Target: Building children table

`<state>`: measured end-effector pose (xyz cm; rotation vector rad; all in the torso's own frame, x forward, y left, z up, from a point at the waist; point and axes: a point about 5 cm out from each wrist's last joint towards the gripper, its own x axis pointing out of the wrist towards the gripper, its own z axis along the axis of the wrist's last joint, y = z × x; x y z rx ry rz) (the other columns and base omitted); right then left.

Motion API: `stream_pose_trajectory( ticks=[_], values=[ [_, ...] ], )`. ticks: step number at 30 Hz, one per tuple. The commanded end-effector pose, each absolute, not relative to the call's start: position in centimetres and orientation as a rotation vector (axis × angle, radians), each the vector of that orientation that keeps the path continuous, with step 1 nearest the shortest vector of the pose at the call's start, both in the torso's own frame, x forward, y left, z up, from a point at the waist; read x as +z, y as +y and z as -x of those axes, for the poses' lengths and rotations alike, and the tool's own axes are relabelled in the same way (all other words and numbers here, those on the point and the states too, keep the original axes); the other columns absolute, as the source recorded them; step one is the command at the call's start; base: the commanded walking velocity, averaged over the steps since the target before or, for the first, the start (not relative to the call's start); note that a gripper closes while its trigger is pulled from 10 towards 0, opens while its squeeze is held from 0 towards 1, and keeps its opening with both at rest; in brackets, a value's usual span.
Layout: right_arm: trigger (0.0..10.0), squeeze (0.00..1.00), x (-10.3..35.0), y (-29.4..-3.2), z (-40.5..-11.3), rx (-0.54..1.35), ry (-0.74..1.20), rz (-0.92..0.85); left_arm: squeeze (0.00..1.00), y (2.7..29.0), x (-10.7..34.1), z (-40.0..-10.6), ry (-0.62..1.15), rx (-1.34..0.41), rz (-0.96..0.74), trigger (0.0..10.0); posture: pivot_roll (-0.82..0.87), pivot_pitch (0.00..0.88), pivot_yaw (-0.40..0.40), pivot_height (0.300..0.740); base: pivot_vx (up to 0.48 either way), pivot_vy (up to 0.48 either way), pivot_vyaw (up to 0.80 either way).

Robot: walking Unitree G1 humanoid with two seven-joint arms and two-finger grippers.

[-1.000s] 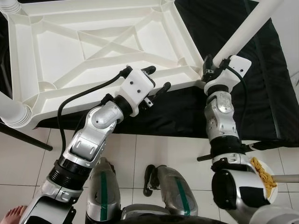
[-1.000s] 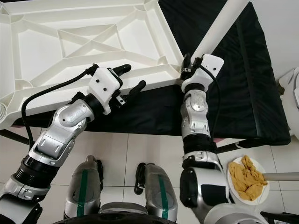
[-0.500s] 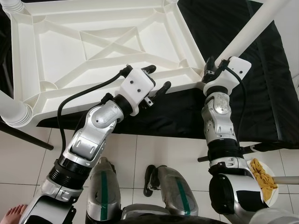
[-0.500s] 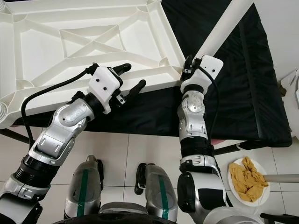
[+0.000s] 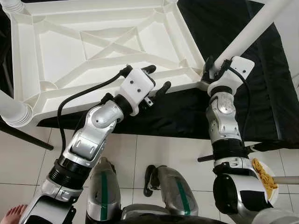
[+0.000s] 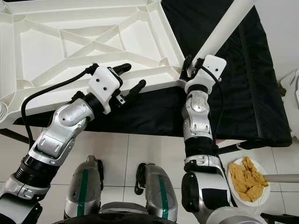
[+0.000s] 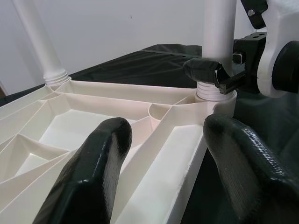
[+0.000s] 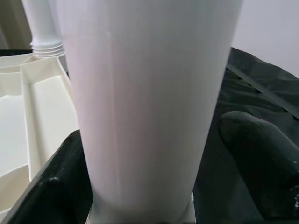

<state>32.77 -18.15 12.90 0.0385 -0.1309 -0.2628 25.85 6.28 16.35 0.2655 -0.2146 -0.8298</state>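
A white plastic table top [image 5: 60, 51] lies upside down on a black cloth, ribs facing up. My left gripper [image 5: 160, 77] is open and straddles its near rim, one finger [image 7: 93, 172] inside the frame and the other outside. A white table leg [image 5: 247, 32] stands tilted in the socket at the near right corner. My right gripper [image 5: 211, 65] is open around that table leg [image 8: 145, 93] just above the socket, a black finger [image 8: 261, 163] on either side. Another leg [image 5: 11, 112] sits in the near left corner, and one more [image 7: 37, 42] at a far corner.
The black cloth [image 5: 261, 88] covers a low stand that reaches past the table top on the right. A plate of yellowish pieces [image 6: 247, 179] lies on the white tiled floor at lower right. A person's bare foot [image 5: 11, 215] is at lower left.
My right wrist has shifted slightly to the right with the leg still between its fingers. The left arm has kept its place on the rim.
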Motion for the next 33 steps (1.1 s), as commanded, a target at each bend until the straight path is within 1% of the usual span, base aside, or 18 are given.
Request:
stream_pose_trajectory(
  ticks=[1, 5, 7, 8, 9, 11, 13, 14, 15, 16, 17, 19, 20, 22, 23, 24, 26, 33],
  values=[
    [10.0, 0.0, 12.0, -19.0, -32.6, -0.247, -0.083, -0.033, 0.0, 5.9, 16.4, -25.5, -0.214, -0.889, -0.273, 10.0, 0.11, 0.043, -0.119, 0.74, 0.0, 0.0, 0.0],
    [10.0, 0.0, 12.0, -19.2, -32.9, -0.179, -0.078, -0.023, 0.0, 5.9, 16.3, -25.5, -0.214, -0.89, -0.273, 10.0, 0.1, 0.042, -0.118, 0.74, 0.0, 0.0, 0.0],
    [10.0, 0.0, 12.0, -19.3, -33.1, -0.094, -0.073, 0.007, 0.0, 5.8, 16.3, -25.5, -0.215, -0.891, -0.273, 10.0, 0.1, 0.04, -0.118, 0.74, 0.0, 0.0, 0.0],
    [10.0, 0.0, 12.0, -19.3, -33.1, -0.094, -0.073, 0.007, 0.0, 5.8, 16.3, -25.5, -0.215, -0.891, -0.273, 10.0, 0.1, 0.04, -0.118, 0.74, 0.0, 0.0, 0.0],
    [10.0, 0.0, 12.1, -19.4, -33.2, -0.048, -0.071, 0.023, 0.0, 5.8, 16.3, -25.5, -0.216, -0.892, -0.273, 10.0, 0.1, 0.04, -0.119, 0.74, 0.0, 0.0, 0.0],
    [10.0, 0.0, 12.1, -19.4, -33.2, -0.048, -0.071, 0.023, 0.0, 5.8, 16.3, -25.5, -0.216, -0.892, -0.273, 10.0, 0.1, 0.04, -0.119, 0.74, 0.0, 0.0, 0.0],
    [10.0, 0.0, 12.4, -19.7, -33.5, 0.06, -0.083, 0.067, 0.0, 5.8, 16.3, -25.5, -0.216, -0.892, -0.273, 10.0, 0.1, 0.041, -0.116, 0.74, 0.0, 0.0, 0.0],
    [10.0, 0.0, 12.4, -19.7, -33.5, 0.06, -0.083, 0.067, 0.0, 5.8, 16.3, -25.5, -0.216, -0.892, -0.273, 10.0, 0.1, 0.041, -0.116, 0.74, 0.0, 0.0, 0.0],
    [10.0, 0.0, 12.6, -19.9, -33.7, 0.119, -0.089, 0.075, 0.0, 5.9, 16.4, -25.5, -0.216, -0.892, -0.274, 10.0, 0.1, 0.043, -0.112, 0.74, 0.0, 0.0, 0.0],
    [10.0, 0.0, 12.6, -19.9, -33.7, 0.119, -0.089, 0.075, 0.0, 5.9, 16.4, -25.5, -0.216, -0.892, -0.274, 10.0, 0.1, 0.043, -0.112, 0.74, 0.0, 0.0, 0.0],
    [10.0, 0.0, 12.8, -20.1, -33.8, 0.184, -0.089, 0.096, 0.0, 5.9, 16.4, -25.5, -0.216, -0.892, -0.275, 10.0, 0.1, 0.042, -0.111, 0.74, 0.0, 0.0, 0.0],
    [10.0, 0.0, 12.8, -20.1, -33.8, 0.184, -0.089, 0.096, 0.0, 5.9, 16.4, -25.5, -0.216, -0.892, -0.275, 10.0, 0.1, 0.042, -0.111, 0.74, 0.0, 0.0, 0.0],
    [10.0, 0.0, 12.8, -20.4, -33.9, 0.233, -0.083, 0.108, 0.0, 5.9, 16.4, -25.5, -0.216, -0.891, -0.275, 10.0, 0.1, 0.046, -0.11, 0.74, 0.0, 0.0, 0.0],
    [10.0, 0.0, 12.8, -20.4, -33.9, 0.233, -0.083, 0.108, 0.0, 5.9, 16.4, -25.5, -0.216, -0.891, -0.275, 10.0, 0.1, 0.046, -0.11, 0.74, 0.0, 0.0, 0.0],
    [10.0, 0.0, 12.7, -20.6, -34.0, 0.297, -0.074, 0.12, 0.0, 6.0, 16.4, -25.6, -0.216, -0.891, -0.276, 10.0, 0.1, 0.051, -0.103, 0.74, 0.0, 0.0, 0.0],
    [10.0, 0.0, 12.7, -20.6, -34.0, 0.297, -0.074, 0.12, 0.0, 6.0, 16.4, -25.6, -0.216, -0.891, -0.276, 10.0, 0.1, 0.051, -0.103, 0.74, 0.0, 0.0, 0.0],
    [10.0, 0.0, 12.7, -20.8, -34.0, 0.384, -0.065, 0.125, 0.0, 6.0, 16.5, -25.6, -0.216, -0.889, -0.276, 10.0, 0.1, 0.054, -0.102, 0.74, 0.0, 0.0, 0.0],
    [10.0, 0.0, 12.7, -21.0, -34.2, 0.426, -0.062, 0.131, 0.0, 6.2, 16.6, -25.7, -0.216, -0.886, -0.277, 10.0, 0.11, 0.058, -0.101, 0.74, 0.0, 0.0, 0.0]
  ],
)
